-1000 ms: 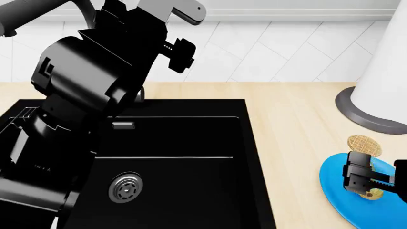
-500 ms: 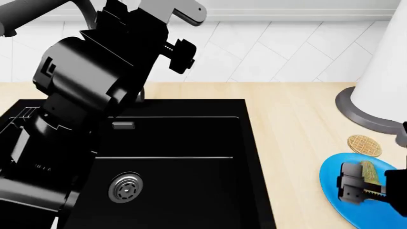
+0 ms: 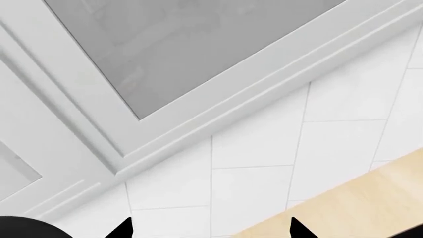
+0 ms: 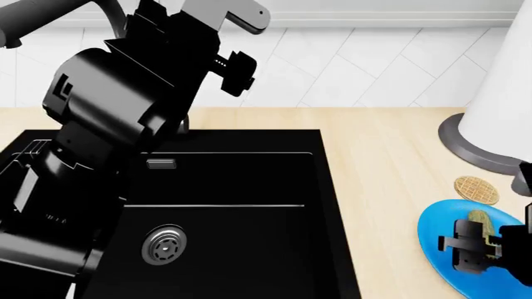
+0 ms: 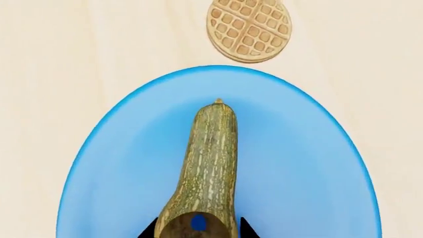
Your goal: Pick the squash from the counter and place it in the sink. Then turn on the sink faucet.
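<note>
Head view, left to right. The raised left arm [image 4: 116, 118] fills the left side, a black mass in front of the white tiled wall [image 4: 365, 68]; the grey sink faucet [image 4: 224, 15] shows only in part above and behind it. Below lies the sink [image 4: 241, 180], a matte black rectangular basin with a round metal drain [image 4: 164, 244] near its front and a small overflow plate [image 4: 161, 164] on its far wall. The bench [image 4: 382, 162], light beige wood-grain, runs along the far side of the basin and to its right. At far right stands the grey base of a white roll [image 4: 478, 146]. Near of it lies a round waffle disc [image 4: 476, 189] on the bare bench, just beyond the rim of a blue plate [image 4: 437, 240]. The right end effector [image 4: 474, 249] hovers over the plate, with the squash [image 4: 479, 219] partly hidden behind it.

No readable writing or brand mark appears in any view.

The right wrist view shows what the head view hides: the squash [image 5: 205, 173] lies lengthwise along the middle of the blue plate [image 5: 119, 163], stem tip toward the waffle disc [image 5: 249, 29], which sits clear of the plate. The two dark fingertips [image 5: 150, 229] flank the bulbous end, set apart, with the right end effector [image 5: 196, 230] open around it; contact cannot be determined.

The left wrist view shows only the wall tiles [image 3: 258, 163], a grey-white framed panel [image 3: 165, 54] and a strip of bench [image 3: 357, 198]. Two fingertips [image 3: 122, 229] of the left end effector [image 3: 210, 232] stand widely separated, holding nothing.
</note>
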Available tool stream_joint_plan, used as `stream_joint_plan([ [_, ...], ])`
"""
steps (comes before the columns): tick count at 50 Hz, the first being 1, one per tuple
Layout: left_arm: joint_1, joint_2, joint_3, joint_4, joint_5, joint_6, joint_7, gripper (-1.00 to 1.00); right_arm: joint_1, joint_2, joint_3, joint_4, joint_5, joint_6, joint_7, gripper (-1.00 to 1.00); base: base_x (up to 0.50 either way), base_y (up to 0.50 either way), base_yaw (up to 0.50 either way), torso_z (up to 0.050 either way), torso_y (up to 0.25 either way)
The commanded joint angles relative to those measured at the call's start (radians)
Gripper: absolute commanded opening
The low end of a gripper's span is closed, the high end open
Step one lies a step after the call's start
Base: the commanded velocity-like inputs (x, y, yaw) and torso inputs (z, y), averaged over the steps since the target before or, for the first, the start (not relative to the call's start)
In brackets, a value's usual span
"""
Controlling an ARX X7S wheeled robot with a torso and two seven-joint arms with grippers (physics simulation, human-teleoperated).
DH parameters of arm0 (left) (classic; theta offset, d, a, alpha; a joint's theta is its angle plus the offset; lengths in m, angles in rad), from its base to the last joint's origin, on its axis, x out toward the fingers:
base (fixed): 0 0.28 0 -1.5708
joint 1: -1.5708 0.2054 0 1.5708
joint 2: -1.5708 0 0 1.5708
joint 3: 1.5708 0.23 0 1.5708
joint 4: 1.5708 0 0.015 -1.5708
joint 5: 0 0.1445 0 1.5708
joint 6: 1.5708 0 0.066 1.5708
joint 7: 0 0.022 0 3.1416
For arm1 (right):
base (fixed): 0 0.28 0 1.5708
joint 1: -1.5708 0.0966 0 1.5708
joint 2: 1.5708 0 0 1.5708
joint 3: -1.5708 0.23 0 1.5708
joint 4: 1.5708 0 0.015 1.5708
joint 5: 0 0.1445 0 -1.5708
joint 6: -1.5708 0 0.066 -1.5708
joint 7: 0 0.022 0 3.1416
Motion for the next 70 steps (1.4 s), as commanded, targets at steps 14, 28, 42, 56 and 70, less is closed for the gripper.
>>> stream_joint_plan([
  [14,-0.003,-0.002,-0.001,-0.006,-0.01,0.003,-0.007,1.0,0.252,-0.015,0.13,-0.164,0.188,0.088,0.253,-1.0,0.0,0.0,0.0,0.0,0.001],
  [28,-0.008,-0.003,-0.005,0.004,-0.02,-0.006,-0.012,1.0,0.461,-0.39,0.004,-0.034,0.188,0.16,0.27,-1.0,0.0,0.0,0.0,0.0,0.001],
  [42,-0.016,0.0,0.001,-0.032,-0.018,0.022,-0.007,1.0,0.4,-0.965,-0.083,0.642,-0.485,0.367,-0.539,-1.0,0.0,0.0,0.0,0.0,0.001],
  [56,-0.025,0.0,-0.003,-0.032,-0.027,0.01,-0.012,1.0,0.302,-1.37,-0.432,1.165,-0.949,0.197,-1.213,-1.0,0.0,0.0,0.0,0.0,0.001],
  [70,-0.024,0.003,0.005,-0.052,-0.03,0.025,-0.011,1.0,0.137,-1.37,-0.483,1.181,-1.137,0.186,-1.357,-1.0,0.0,0.0,0.0,0.001,0.001],
])
